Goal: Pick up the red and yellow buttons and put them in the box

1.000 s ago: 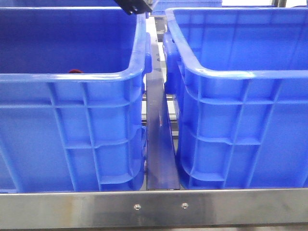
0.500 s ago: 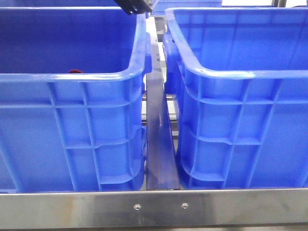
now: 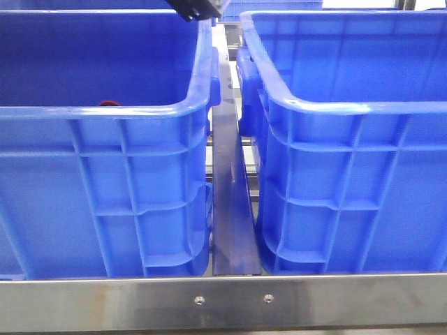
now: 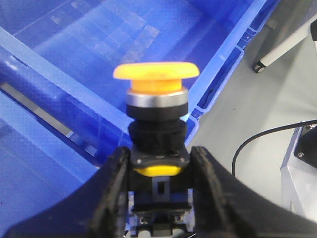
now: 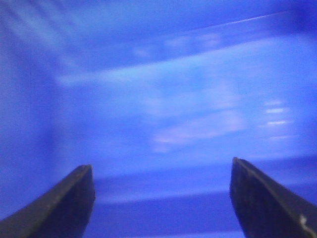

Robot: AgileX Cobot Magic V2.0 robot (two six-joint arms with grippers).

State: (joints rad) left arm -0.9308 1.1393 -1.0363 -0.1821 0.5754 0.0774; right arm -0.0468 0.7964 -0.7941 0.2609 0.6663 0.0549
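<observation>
- Front view: two blue crates stand side by side behind a steel rail (image 3: 230, 300); the left crate (image 3: 105, 188) and the right crate (image 3: 356, 188) are apart, with a metal strip (image 3: 230, 209) running between them.
- A sliver of dark red, the red button (image 3: 108, 104), shows just above the near rim inside the left crate; most of it is hidden by the wall.
- A black part of an arm (image 3: 195, 8) enters at the top edge, above the left crate's inner rim; which arm it is cannot be told.
- Left wrist view: the left gripper (image 4: 158, 171) pinches the yellow button (image 4: 156, 79) by its black body; the jaws press against both sides of the body.
- The button stands upright between the jaws, its silver collar and orange-yellow cap clear above the fingertips (image 4: 119, 163).
- Behind the button lie a crate rim and a crate interior (image 4: 124, 34); to one side are grey floor and a black cable (image 4: 257, 141).
- Right wrist view: the right gripper (image 5: 161, 198) has its jaws spread wide, with nothing between them.
- Only blurred blue crate surface (image 5: 163, 99) fills that view; no button is discernible there.
</observation>
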